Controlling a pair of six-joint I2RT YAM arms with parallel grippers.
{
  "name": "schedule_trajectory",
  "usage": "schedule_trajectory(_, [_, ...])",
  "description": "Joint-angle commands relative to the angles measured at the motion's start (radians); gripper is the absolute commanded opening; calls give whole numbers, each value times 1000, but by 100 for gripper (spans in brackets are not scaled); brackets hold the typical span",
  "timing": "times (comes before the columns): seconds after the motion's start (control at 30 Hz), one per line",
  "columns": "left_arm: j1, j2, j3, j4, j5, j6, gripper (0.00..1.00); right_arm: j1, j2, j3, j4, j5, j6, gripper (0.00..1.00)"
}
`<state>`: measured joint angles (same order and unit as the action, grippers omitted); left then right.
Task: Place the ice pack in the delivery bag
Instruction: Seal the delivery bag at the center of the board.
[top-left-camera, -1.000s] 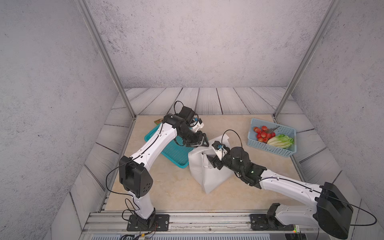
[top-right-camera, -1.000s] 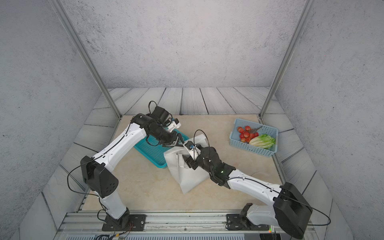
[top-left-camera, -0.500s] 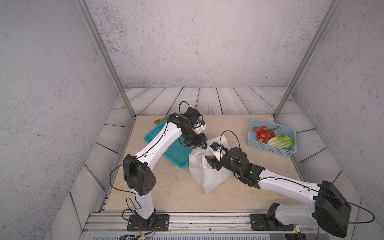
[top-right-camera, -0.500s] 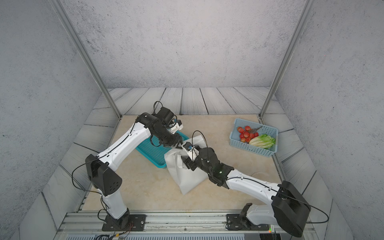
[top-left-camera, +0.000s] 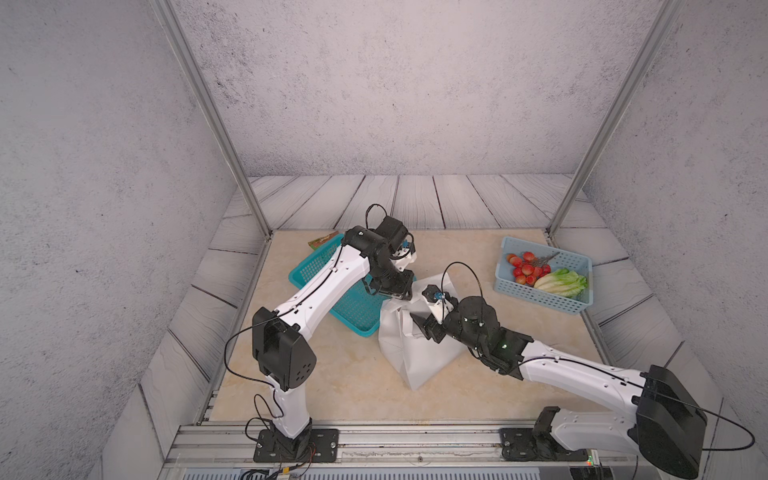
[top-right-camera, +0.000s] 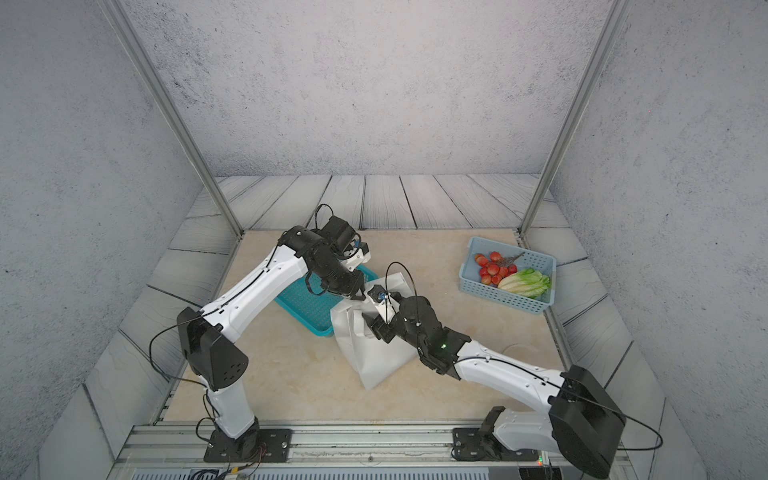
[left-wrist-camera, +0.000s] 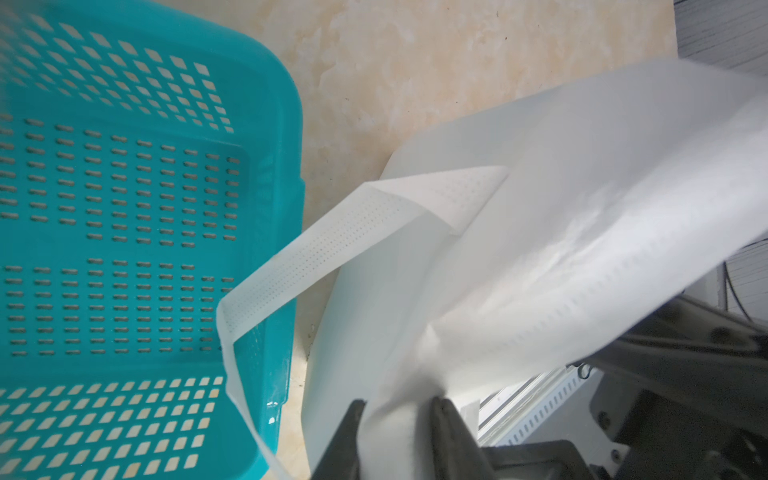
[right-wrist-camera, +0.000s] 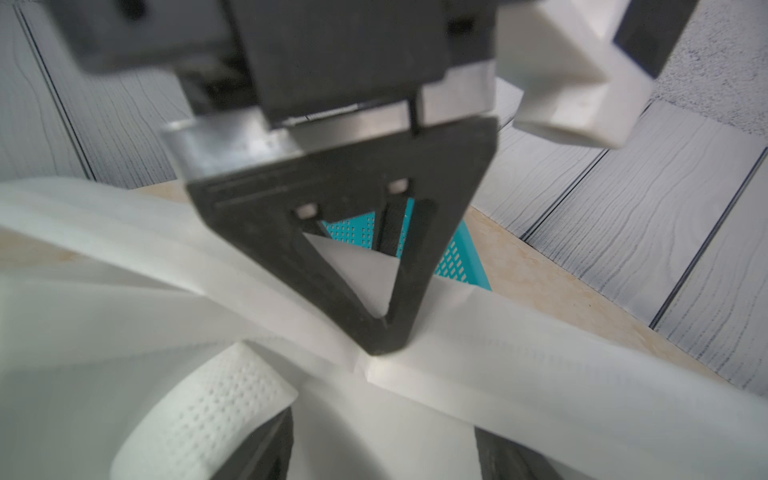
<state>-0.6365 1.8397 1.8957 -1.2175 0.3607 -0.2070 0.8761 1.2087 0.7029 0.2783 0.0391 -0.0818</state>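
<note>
Fabric at the rim of the delivery bag (left-wrist-camera: 540, 249) is pinched between the two fingers (left-wrist-camera: 449, 436) of the left hand (left-wrist-camera: 395, 409), which are drawn together on it; this is seen in the left wrist view. In the right wrist view, a triangular black finger of that same hand is seen pressed down onto the bag's upper edge.

The bag is seen in both top views ( (top-left-camera: 415, 353), (top-right-camera: 374, 357)) near the middle of the tabletop (top-left-camera: 332, 386). It is slumped and creased, with its mouth turned upward towards the two arms. It is set just beside the near corner of the teal basket (top-left-camera: 316, 270). One white loop handle (left-wrist-camera: 311, 249) is draped over that basket's rim. A second loop handle (right-wrist-camera: 199, 415) is seen close to the right wrist camera.

The right hand (top-left-camera: 424, 309) is held at the bag's mouth, opposite the left hand. Its fingers (right-wrist-camera: 270, 449) are kept well apart, with white bag fabric lying between them. Whether that fabric is pressed by them cannot be told.

A light-blue basket (top-left-camera: 540, 297) is placed well apart from the bag, at the far right of the tabletop. Red tomatoes (top-left-camera: 525, 266) and a head of lettuce (top-left-camera: 563, 282) are held in it.
</note>
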Motion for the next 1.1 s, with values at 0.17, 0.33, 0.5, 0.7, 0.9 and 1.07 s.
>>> schedule_trajectory(0.17, [-5,13,-10,-23,10,72,4,1,-275,-68,-206,56,-12,79])
schedule_trajectory(0.33, [-9,-18,-59,45,37,91,0,-66,-507,-45,-429,5,-35,91])
schedule_trajectory(0.5, [-20,-13,-63,68,36,78,0,-420,-491,94,-548,-413,-18,97])
schedule_trajectory(0.7, [-29,-53,-95,112,7,110,0,-587,-148,339,-742,-897,-252,99])
schedule_trajectory(0.9, [-57,-115,-143,176,-5,208,0,-584,117,500,-774,-1003,-366,99])
schedule_trajectory(1.07, [-80,-128,-166,182,-27,250,0,-577,234,565,-790,-1010,-385,98])
